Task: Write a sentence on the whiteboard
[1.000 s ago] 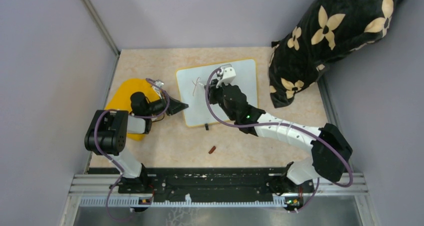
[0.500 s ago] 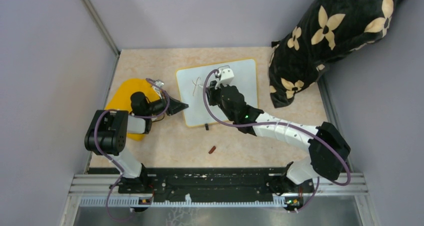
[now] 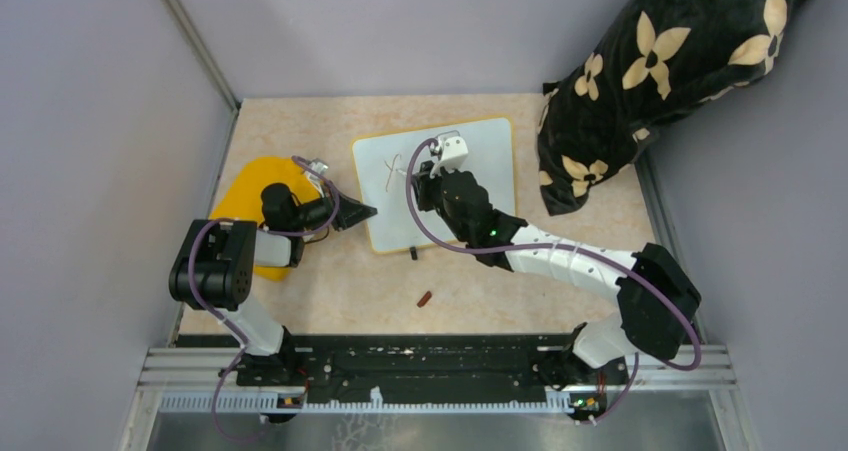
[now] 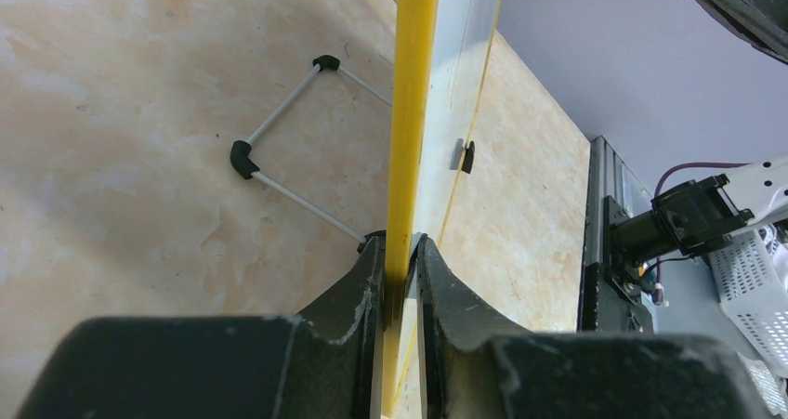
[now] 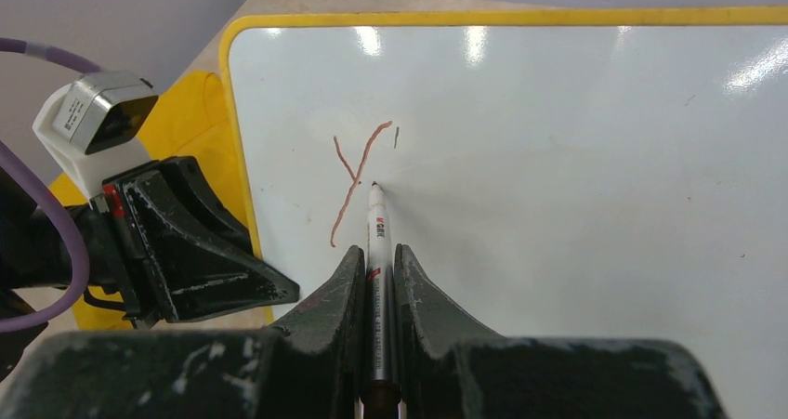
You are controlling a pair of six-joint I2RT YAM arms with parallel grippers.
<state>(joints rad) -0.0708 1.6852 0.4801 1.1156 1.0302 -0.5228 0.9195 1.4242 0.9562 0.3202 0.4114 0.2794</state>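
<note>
The whiteboard (image 3: 488,166) lies mid-tabletop (image 3: 330,281) toward the far edge. It is glossy white with rounded corners and a thin yellow rim, and of the sentence (image 5: 358,179) it bears only a thin reddish-brown Y-shaped stroke and a tiny tick near its left edge. The left hand (image 4: 400,244) pinches the yellow rim at the board's left edge, while the right hand (image 5: 377,252) grips a marker (image 5: 376,224) whose tip touches the stroke.

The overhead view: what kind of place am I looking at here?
Probably a robot test booth: plain grey wall panels enclose a small beige marbled table, two robot arms are bolted to a black metal rail, and a white yellow-rimmed whiteboard serves as a prop.
</note>
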